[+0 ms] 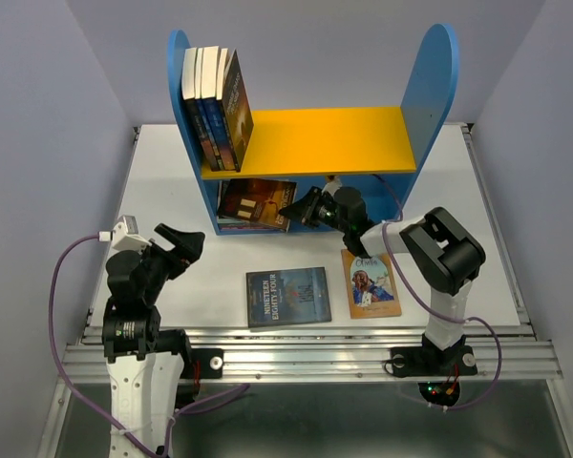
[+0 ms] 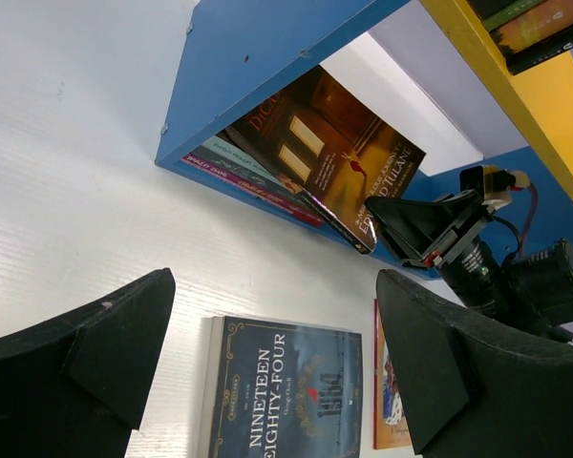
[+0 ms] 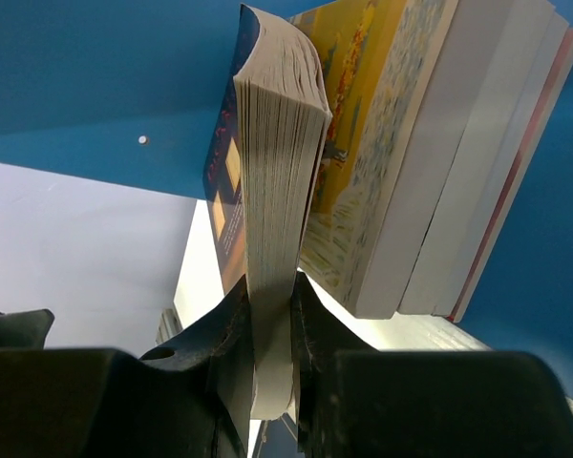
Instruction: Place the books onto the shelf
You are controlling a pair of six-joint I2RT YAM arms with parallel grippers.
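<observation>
Paperback (image 1: 256,198) clenched in right tool (image 1: 298,208) tilts over the stack (image 2: 231,164) at the shelf's (image 1: 315,143) nine o'clock; lower flat before releasing; left tool (image 1: 177,244) gapes.

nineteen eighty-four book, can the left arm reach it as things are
Probably yes: the book lies flat on bare table, close to the open left gripper; the right gripper holds a brown book at the shelf.

White table (image 1: 210,286) was topped at its rear by the blue shelf (image 1: 430,86), 2 books were laid flat in front, dark blue book (image 1: 287,297) beside tan book (image 1: 371,283), row of books (image 1: 215,105) was stood upright at the left end of the yellow board (image 1: 334,138), flat stack (image 2: 239,162) was lodged in the lower compartment (image 1: 396,189), dark brown book (image 1: 258,202) was tilted over it.
</observation>
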